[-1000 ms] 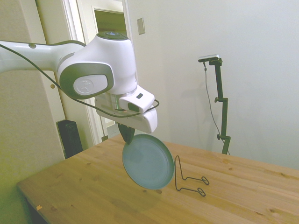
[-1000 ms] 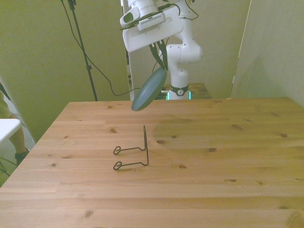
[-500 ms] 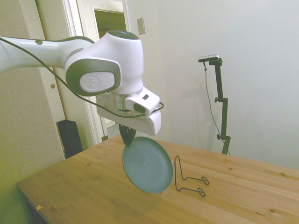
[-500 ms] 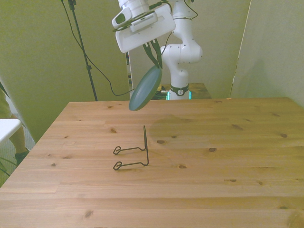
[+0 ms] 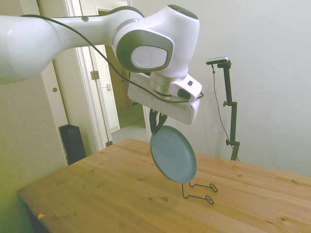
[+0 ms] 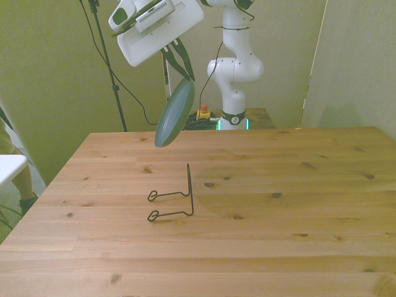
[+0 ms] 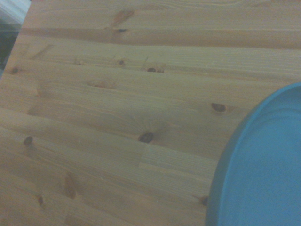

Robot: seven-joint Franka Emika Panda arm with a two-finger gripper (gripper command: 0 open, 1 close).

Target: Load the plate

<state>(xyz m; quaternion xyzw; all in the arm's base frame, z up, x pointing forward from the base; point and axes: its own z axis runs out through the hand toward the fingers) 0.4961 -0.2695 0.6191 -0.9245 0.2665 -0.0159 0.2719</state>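
Above wire stand (image 6: 176, 197), pincer-held (image 6: 177, 62) plate (image 6: 174, 114).

Soft, even indoor light fills the side and front views — neither is dim, and nothing glares. Both carry a yellow-green cast, strongest on the walls at the side view's left edge and across the front view's backdrop. The table (image 6: 278, 204) shows a faint, broad shadow with blurred edges in the front view, near the wire stand (image 6: 176, 198), which casts almost none of its own. The white arm (image 5: 73, 34) is bright but keeps its shading. The wrist view is soft and slightly hazy — wood grain and knots read, yet the plate (image 7: 263, 165) rim is blurred, close to the lens.
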